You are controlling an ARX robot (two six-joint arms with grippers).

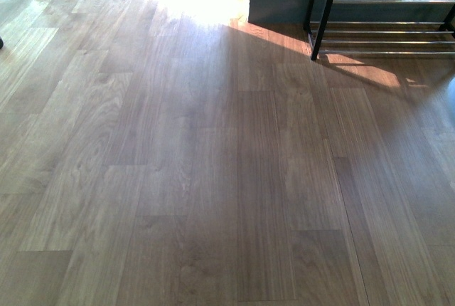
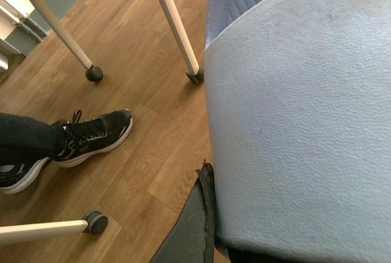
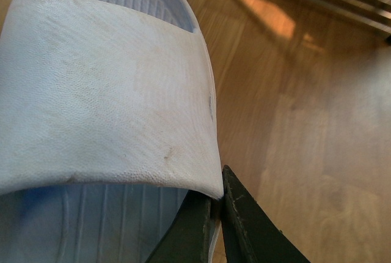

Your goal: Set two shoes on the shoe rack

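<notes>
- Slides fill both wrist views, one in each claw, and both hang above the wooden floor point(image 1: 213, 178).
- The left gripper point(image 2: 211, 183) is clamped on the left-hand slide point(image 2: 299, 122). One dark finger point(image 2: 194, 226) presses against the edge of its pale blue pebbled strap, and the other is mostly hidden under the strap.
- The ribbed footbed of the left-hand slide shows at the far end, beyond the strap.
- Below that slide stand cream chair legs point(image 2: 174, 24) on small dark casters. Beside them is a person's black sneaker point(image 2: 95, 137) with a white sole.
- The right gripper point(image 3: 217, 192) is pinched shut on the right-hand slide point(image 3: 104, 92). Its two dark fingers point(image 3: 253, 232) sit close together at the side of the shoe, right under the corner of the strap.
- The strap of the right-hand slide looks scuffed and whitish, with grooved footbed visible on both sides of it.
- The shoe rack point(image 1: 323, 14) stands at the far right of the front view, against the wall. Its black post and chrome rails are lit by a patch of sun.
- No shoe is on the visible rails, and neither arm shows in the front view.
- In the right wrist view the rack's rails point(image 3: 317, 0) lie beyond the slide, well apart from it.
</notes>
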